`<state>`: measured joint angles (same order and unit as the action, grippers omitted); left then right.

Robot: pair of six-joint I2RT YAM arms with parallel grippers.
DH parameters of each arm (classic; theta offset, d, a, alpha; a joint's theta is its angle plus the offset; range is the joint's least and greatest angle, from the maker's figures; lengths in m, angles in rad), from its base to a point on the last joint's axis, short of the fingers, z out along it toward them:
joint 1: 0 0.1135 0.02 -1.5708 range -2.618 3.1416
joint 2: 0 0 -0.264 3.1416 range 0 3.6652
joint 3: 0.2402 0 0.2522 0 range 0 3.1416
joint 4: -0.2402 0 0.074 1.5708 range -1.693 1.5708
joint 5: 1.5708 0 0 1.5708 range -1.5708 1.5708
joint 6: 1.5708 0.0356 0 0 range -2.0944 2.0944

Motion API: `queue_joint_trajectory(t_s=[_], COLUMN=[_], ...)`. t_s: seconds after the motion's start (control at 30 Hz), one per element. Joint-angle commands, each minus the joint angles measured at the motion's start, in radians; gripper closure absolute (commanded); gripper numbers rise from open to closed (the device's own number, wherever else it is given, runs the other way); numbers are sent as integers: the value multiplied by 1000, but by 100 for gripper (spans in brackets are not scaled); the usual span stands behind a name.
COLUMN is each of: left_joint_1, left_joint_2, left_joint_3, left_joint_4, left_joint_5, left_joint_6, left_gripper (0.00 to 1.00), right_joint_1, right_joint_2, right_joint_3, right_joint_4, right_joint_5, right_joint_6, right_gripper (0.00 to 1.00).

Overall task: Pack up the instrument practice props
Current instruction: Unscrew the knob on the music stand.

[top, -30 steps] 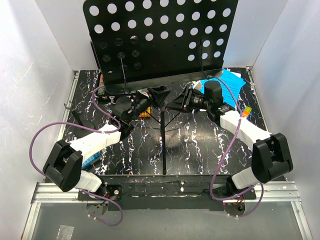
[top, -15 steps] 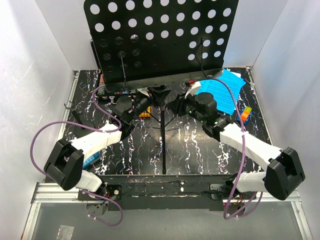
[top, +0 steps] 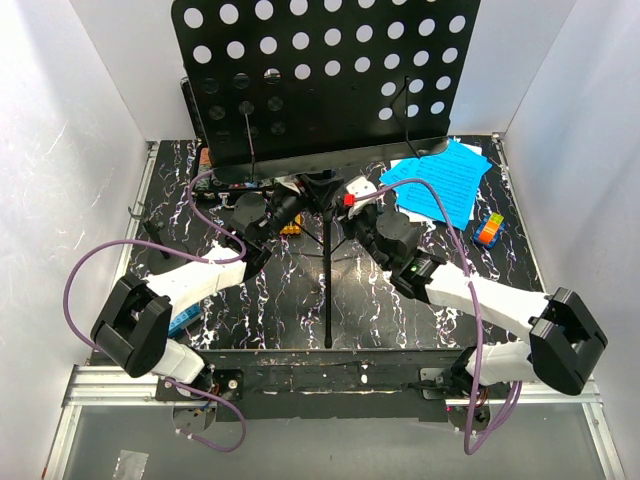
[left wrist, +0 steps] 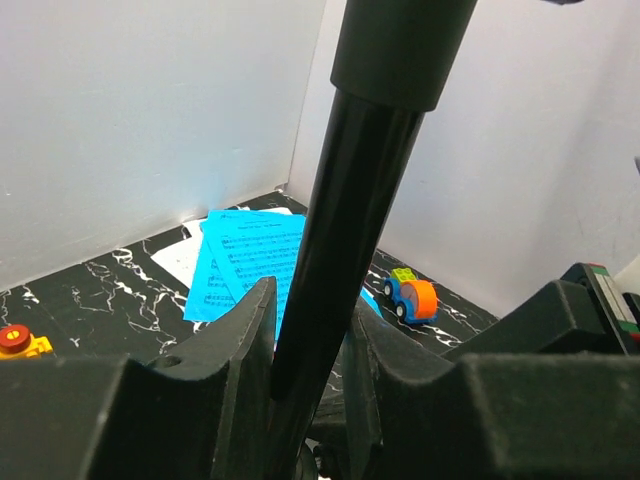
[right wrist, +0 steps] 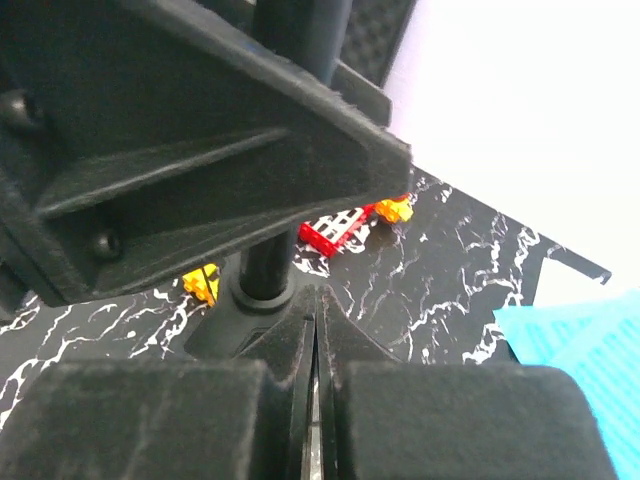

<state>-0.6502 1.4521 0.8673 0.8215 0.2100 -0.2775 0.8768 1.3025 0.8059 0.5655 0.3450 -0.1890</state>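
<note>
We see the black music stand (top: 320, 80) upright at the back middle of the marbled table (top: 250, 310). It has a wide matte desk punched with rows of round holes, a glossy round pole (left wrist: 350, 240) below, and thin tripod legs spread forward. The left gripper (top: 292, 207) clamps the pole, fingers (left wrist: 245, 340) touching it on both sides. The right gripper (top: 358, 205) sits just beside the lower hub, its fingers (right wrist: 150, 410) pressed together with nothing visible between them. Blue sheet-music pages (top: 440, 185) lie flat at back right.

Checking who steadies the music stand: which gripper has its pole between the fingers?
The left gripper: the stand's black pole sits between its fingers. The right gripper has its fingers pressed together.
</note>
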Motion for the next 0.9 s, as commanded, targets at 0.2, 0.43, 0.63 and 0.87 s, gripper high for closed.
queue_joint_trajectory(t_s=[0.2, 0.43, 0.63, 0.87], left_joint_1=[-55, -55, -55, -60], left_joint_2=[42, 39, 28, 27], left_joint_3=[-37, -25, -24, -27], left_joint_4=[-226, -240, -252, -246], left_joint_5=[115, 123, 124, 123], left_joint_6=[-140, -137, -135, -137], left_gripper=[100, 100, 100, 100], right_joint_1=[-6, -195, -358, -395], right_joint_2=[-196, -125, -54, -3], right_joint_3=[96, 188, 171, 124], right_joint_4=[-525, -690, -575, -357], right_joint_5=[25, -433, -757, -896], right_joint_6=[462, 739, 896, 1046], right_gripper=[30, 21, 34, 34])
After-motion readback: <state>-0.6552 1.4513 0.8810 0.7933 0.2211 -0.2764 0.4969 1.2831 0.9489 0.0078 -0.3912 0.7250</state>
